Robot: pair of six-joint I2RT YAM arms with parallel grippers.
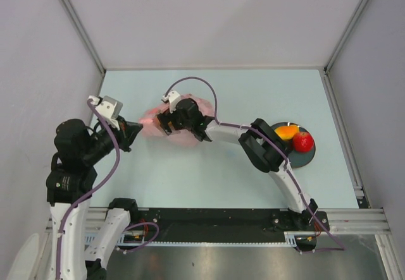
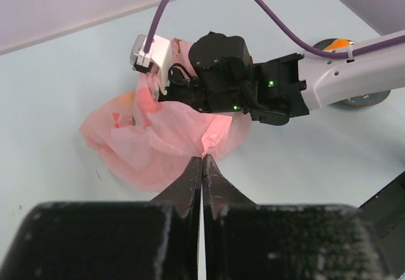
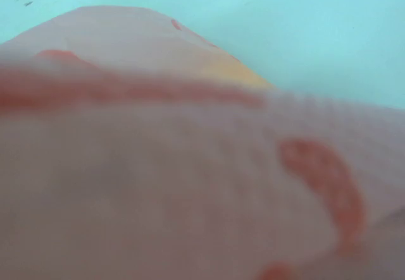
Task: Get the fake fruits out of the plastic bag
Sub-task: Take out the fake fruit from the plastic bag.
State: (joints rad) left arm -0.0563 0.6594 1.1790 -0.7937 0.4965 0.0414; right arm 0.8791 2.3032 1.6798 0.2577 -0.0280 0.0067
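Note:
The pink plastic bag [image 1: 154,126] lies crumpled at mid table; it also shows in the left wrist view [image 2: 142,144]. My left gripper [image 2: 202,161] is shut on a pinch of the bag's near edge, as the top view [image 1: 138,128] also shows. My right gripper [image 1: 164,122] is pushed into the bag from the right, its fingers hidden in the plastic. The right wrist view is filled by blurred pink bag [image 3: 190,185] with a yellowish patch [image 3: 235,73] behind. A yellow-orange fruit [image 1: 286,131] and a red apple [image 1: 304,142] sit on the dark plate [image 1: 310,158]. The grape bunch is not visible.
The dark plate stands at the right of the table, beside the right arm's elbow [image 1: 266,146]; it also shows in the left wrist view [image 2: 364,98]. Grey walls with metal rails close in the table on the left, far and right sides.

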